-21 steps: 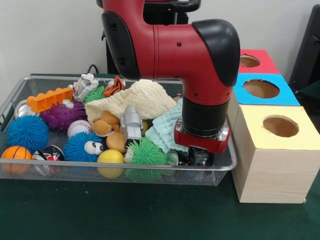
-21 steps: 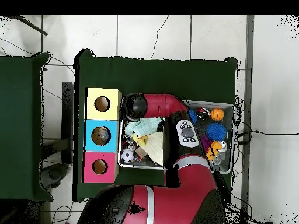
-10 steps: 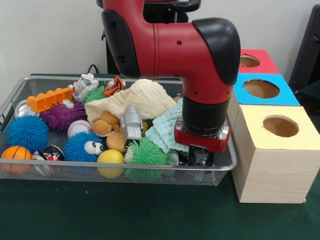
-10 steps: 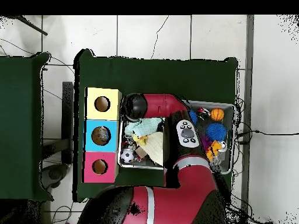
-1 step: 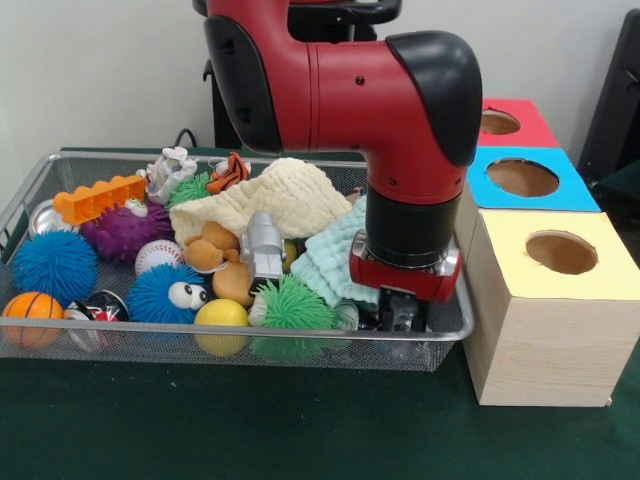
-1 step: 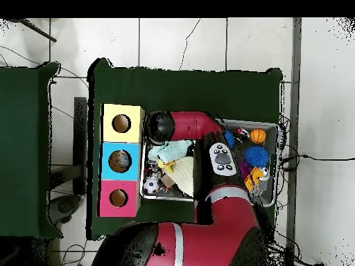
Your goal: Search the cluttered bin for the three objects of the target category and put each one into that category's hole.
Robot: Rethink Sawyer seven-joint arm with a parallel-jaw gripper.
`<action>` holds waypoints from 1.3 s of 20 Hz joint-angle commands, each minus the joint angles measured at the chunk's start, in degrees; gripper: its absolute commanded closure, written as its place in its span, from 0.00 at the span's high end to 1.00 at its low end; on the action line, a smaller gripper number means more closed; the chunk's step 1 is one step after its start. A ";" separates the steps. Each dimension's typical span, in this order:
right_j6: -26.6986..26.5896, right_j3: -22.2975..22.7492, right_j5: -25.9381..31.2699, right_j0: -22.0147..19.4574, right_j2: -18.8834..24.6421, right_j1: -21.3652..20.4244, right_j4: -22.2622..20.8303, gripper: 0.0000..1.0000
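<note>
1. The gripper [image 5: 400,312] is down in the wire bin [image 5: 440,335] at the corner nearest the yellow box [image 5: 545,310]; its tips sit behind the mesh and under the red wrist, so I cannot tell whether it is open, closed or holding anything
2. From overhead the arm [image 6: 191,128] covers the middle of the bin, and the gripper itself is hidden beneath the black elbow
3. Something small and dark lies just beside the gripper, too obscured to name
4. A mint cloth [image 5: 335,262] touches the wrist; a cream cloth [image 5: 275,200] is draped over toys behind it, hiding whatever lies under it
5. Near the gripper are a green spiky ball [image 5: 290,305], a silver robot toy [image 5: 263,245] and a yellow ball [image 5: 221,318]
6. Further off: a blue furry ball with eyes [image 5: 160,295], a baseball [image 5: 157,256], a purple spiky ball [image 5: 125,232], a blue spiky ball [image 5: 52,265], a small basketball [image 5: 32,310]
7. The blue box [image 5: 525,180] and red box [image 5: 510,122] stand behind the yellow one, each with a round hole on top
</note>
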 commanded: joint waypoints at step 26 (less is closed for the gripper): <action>-2.62 7.21 8.88 -1.04 5.34 -7.93 3.38 0.00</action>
